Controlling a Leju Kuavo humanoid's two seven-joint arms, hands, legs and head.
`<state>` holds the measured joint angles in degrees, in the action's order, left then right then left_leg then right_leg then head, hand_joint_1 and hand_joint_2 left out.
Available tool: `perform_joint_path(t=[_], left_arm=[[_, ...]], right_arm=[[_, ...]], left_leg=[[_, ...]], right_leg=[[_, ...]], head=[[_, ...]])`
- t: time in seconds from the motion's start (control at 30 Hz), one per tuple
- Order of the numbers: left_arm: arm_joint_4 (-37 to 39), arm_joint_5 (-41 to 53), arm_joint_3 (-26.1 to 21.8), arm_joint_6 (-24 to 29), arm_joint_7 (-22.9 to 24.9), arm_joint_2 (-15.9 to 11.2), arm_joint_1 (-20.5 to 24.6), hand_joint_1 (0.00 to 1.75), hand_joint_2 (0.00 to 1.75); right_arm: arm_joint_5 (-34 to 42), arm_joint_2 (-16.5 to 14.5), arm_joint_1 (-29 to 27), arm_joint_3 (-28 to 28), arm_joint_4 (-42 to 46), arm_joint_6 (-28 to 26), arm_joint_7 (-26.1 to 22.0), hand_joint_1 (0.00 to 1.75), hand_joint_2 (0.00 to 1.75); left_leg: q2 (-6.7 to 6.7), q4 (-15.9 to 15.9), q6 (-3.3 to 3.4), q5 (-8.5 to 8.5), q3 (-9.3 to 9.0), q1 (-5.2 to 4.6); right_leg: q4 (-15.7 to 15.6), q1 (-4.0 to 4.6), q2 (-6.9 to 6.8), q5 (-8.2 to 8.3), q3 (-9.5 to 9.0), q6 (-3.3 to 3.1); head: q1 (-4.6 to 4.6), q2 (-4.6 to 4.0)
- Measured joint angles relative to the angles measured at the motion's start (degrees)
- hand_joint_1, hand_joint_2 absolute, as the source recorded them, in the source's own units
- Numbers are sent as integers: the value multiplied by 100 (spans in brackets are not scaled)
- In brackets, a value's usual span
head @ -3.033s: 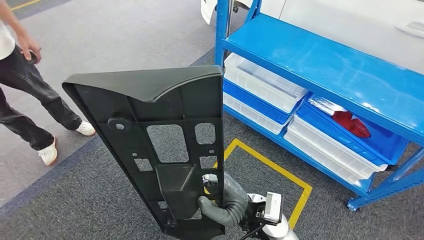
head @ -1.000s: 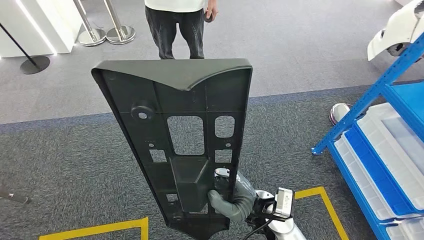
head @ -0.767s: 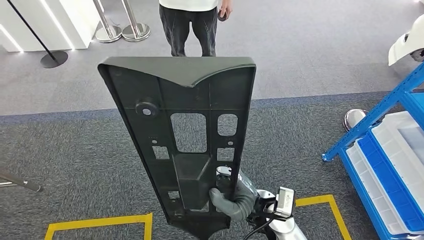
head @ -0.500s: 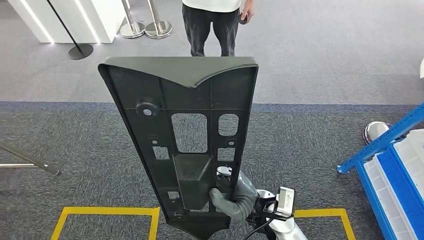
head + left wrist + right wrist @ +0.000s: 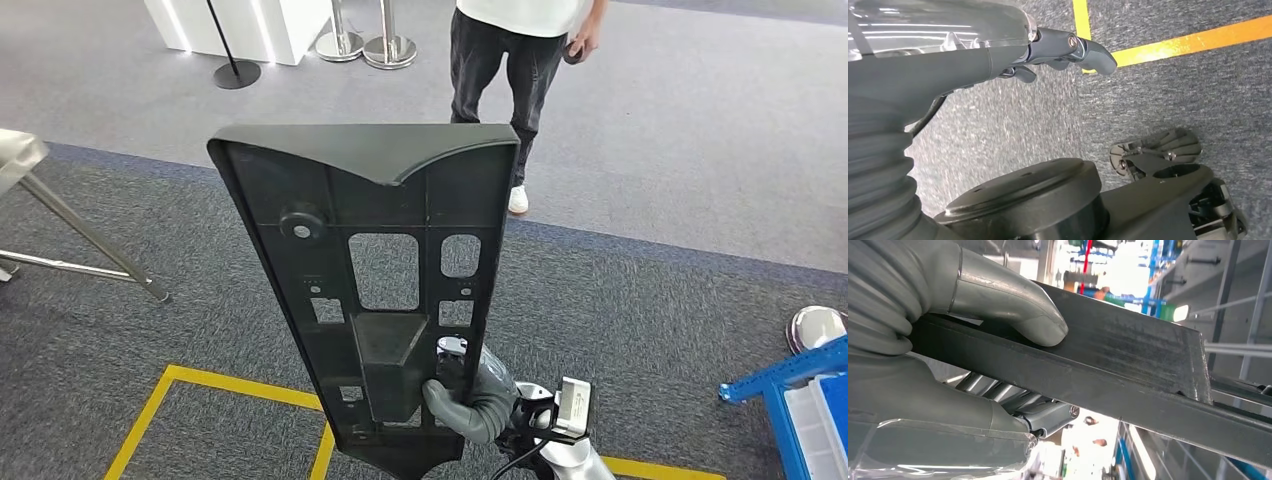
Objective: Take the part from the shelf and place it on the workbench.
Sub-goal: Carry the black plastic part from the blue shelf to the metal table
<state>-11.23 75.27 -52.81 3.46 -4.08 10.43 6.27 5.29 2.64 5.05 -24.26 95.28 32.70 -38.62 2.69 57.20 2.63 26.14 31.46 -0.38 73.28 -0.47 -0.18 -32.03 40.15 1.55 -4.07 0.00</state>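
The part (image 5: 385, 280) is a big, flat, black plastic panel with ribs and holes in it. The right hand (image 5: 465, 400) holds it upright in front of the robot, over the grey carpet floor (image 5: 180, 300). The hand grips it low down near the bottom edge, with the thick grey thumb (image 5: 1013, 302) pressing on one face and the other fingers (image 5: 1048, 417) tucked behind. The part looks stiff and hard, not bendy, and it is probably light for how big it is. But it is tall, and most of it stands high above the grip, so it could tip or swing if the robot moves fast. The smooth plastic might also slip, so a tight hold by a rib or the boxy bit near the bottom seems best. The left hand (image 5: 1068, 50) hangs down over the carpet with nothing in it, and its fingers look loosely curled. A person (image 5: 525, 60) stands nearby. Only the corner of a desk can be seen, at the far left.
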Motion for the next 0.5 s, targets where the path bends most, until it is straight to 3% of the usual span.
perform_joint_path(t=[0.07, 0.1, 0.17, 0.23, 0.27, 0.33, 0.37, 0.43, 0.47, 0.5], left_arm=[[0, 1, 6, -8, 20, 7, 3, 0, 175], [0, 1, 8, -10, 31, 10, 6, 0, 175], [0, 0, 8, -11, 41, 13, 7, 0, 175], [0, -2, 7, -12, 45, 12, 1, 0, 175], [0, -5, 7, -12, 55, 11, -2, 0, 175], [0, -25, 5, -14, 92, 8, 5, 0, 175], [0, -42, 3, -16, 114, 5, 17, 0, 175], [0, -86, -4, -27, 156, -2, 57, 0, 175], [0, -106, -8, -33, 174, -4, 71, 0, 175], [0, -118, -10, -38, 189, -5, 75, 0, 175]], right_arm=[[-3, 9, 0, 0, 1, 0, 2, 175, 175], [-2, 13, -2, 0, 1, 0, 2, 175, 175], [-2, 23, -8, 0, -1, 0, 3, 175, 175], [-3, 29, -7, -1, -1, 0, 4, 175, 175], [-3, 30, -2, -1, -1, 1, 4, 175, 175], [0, 29, 1, -3, -1, 7, 2, 175, 175], [2, 29, -1, -4, -3, 13, -1, 175, 175], [4, 29, -5, -4, -25, 32, -13, 175, 175], [5, 29, -3, -4, -43, 45, -25, 175, 175], [7, 29, 1, -4, -66, 63, -44, 175, 175]], left_leg=[[154, 23, -25, 16, -14, 5], [221, 48, -49, 31, -4, 0], [335, 77, -113, 42, 45, 8], [419, 73, -187, 41, 85, 29], [361, 108, -221, 73, 101, 31], [99, 441, -273, 288, 231, 20], [-52, 752, -292, 462, 366, 19], [-168, 1466, -320, 782, 684, 24], [-194, 1653, -327, 821, 755, 26], [-219, 1628, -327, 751, 723, 28]], right_leg=[[-765, -29, 150, 434, -332, -16], [-1122, -48, 264, 564, -486, -21], [-1457, -54, 407, 621, -621, -40], [-1490, -44, 315, 620, -631, -91], [-1514, -43, 251, 626, -649, -128], [-1566, -45, 114, 632, -688, -197], [-1573, -31, 43, 624, -701, -220], [-1572, -10, -116, 606, -709, -244], [-1571, -1, -202, 596, -714, -248], [-1569, 5, -281, 586, -722, -247]], head=[[0, 0], [-1, 0], [-1, 0], [-1, 0], [-2, 0], [-3, 0], [-3, 0], [-3, 0], [-2, 0], [-2, 0]])
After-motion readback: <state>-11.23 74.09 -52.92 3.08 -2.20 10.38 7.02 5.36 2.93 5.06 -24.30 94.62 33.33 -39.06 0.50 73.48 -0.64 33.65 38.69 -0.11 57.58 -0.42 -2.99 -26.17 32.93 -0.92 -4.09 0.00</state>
